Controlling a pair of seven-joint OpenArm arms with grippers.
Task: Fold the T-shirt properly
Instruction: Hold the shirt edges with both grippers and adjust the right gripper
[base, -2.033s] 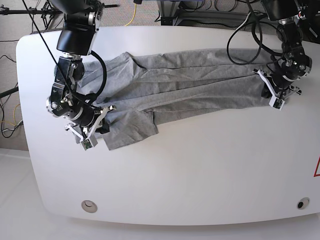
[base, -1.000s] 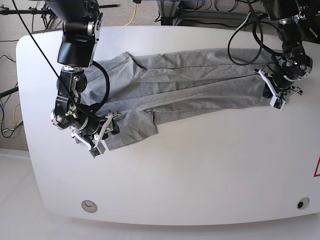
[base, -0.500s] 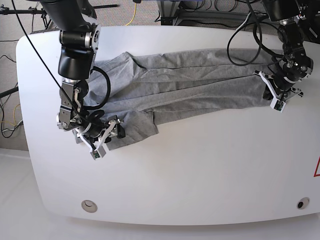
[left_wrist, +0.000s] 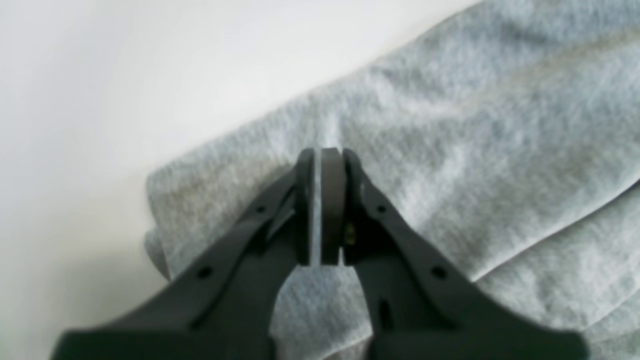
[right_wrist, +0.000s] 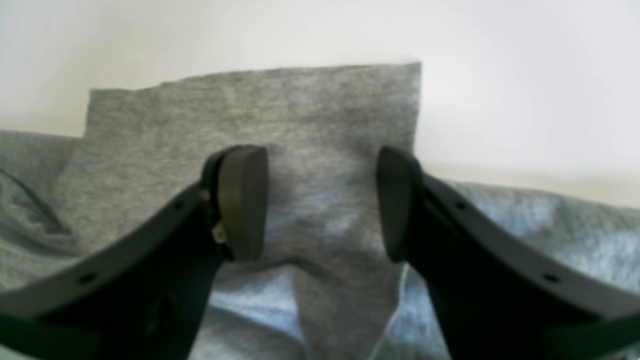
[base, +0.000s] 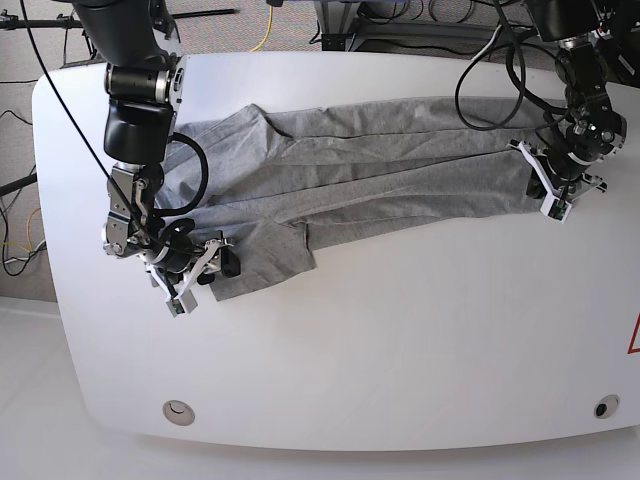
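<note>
The T-shirt lies stretched across the white worktop in a long, creased band. It looks light, limp and prone to bunching, so hems and corners make the best holds. The left pincer is shut above the fabric at one end. The right pincer stands apart over the sleeve flap, gripping nothing. Since the earlier frames the right arm has come down toward the worktop.
</note>
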